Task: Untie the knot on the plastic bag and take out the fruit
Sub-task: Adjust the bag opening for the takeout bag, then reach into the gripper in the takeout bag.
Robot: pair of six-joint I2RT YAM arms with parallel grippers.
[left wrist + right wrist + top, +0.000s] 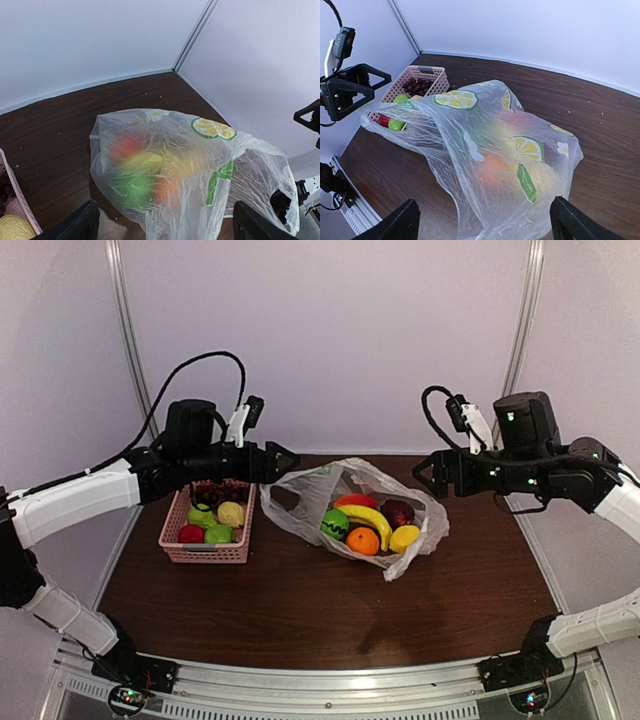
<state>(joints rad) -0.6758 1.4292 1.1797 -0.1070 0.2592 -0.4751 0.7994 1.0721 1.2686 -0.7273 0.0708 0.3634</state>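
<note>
The clear plastic bag with lemon prints lies at the table's middle, its mouth loose and spread; no knot shows. Inside it are an orange, a long yellow fruit, a dark red round one and a green ball. My left gripper hovers open by the bag's left handle loop. My right gripper hovers open by its right side. Both are empty. In the left wrist view the bag lies below the spread gripper. In the right wrist view the bag lies below the spread gripper.
A pink slotted basket stands left of the bag, under the left arm. It holds dark grapes, light green fruits and a yellow one. It also shows in the right wrist view. White walls enclose the table's back and sides.
</note>
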